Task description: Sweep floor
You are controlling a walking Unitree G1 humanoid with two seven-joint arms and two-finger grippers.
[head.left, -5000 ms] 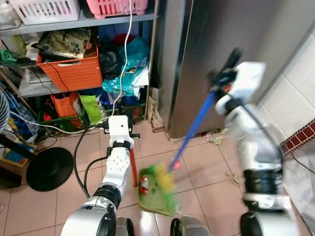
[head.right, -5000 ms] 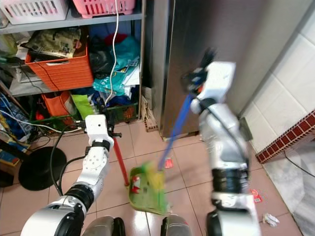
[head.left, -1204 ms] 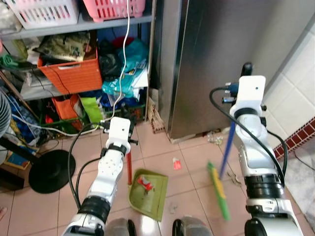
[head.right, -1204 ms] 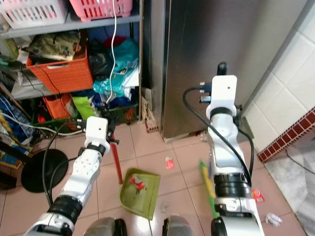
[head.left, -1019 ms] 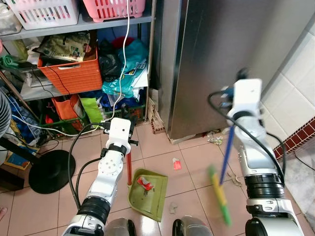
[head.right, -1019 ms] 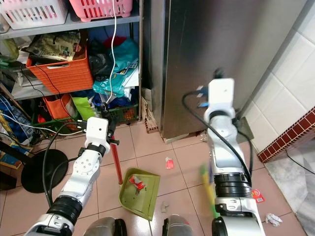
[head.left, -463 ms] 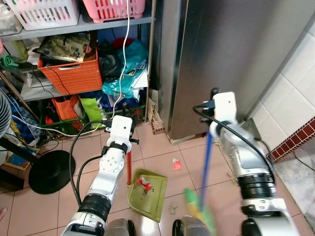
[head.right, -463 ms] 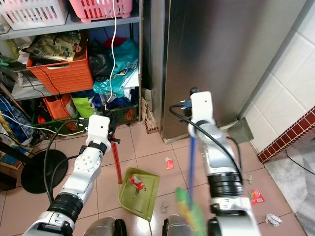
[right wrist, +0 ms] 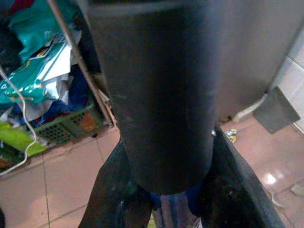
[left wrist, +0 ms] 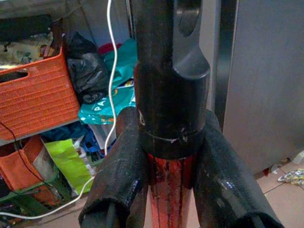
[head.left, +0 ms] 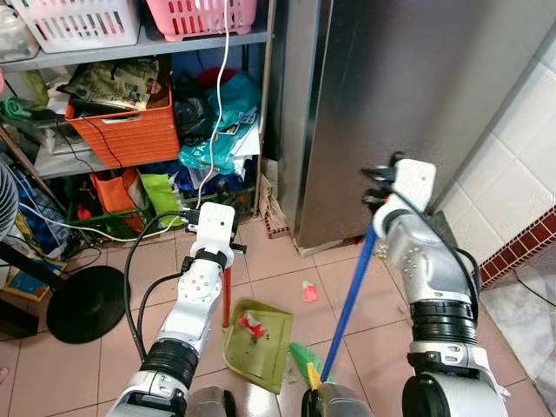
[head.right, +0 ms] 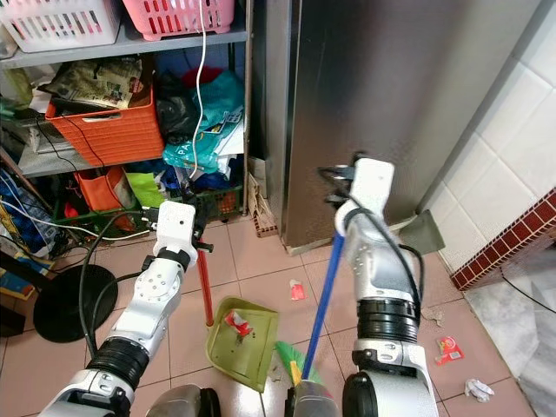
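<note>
Sweeping broom (head.left: 347,300) beside dustpan (head.left: 258,340) rim

Broom head (head.left: 306,366) partly hidden behind my grey base; red item in dustpan (head.left: 258,341), possibly a wrapper, too small to identify.

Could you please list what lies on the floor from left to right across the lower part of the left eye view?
Black round base → red dustpan handle → green dustpan → green broom head → blue broom handle.
</note>
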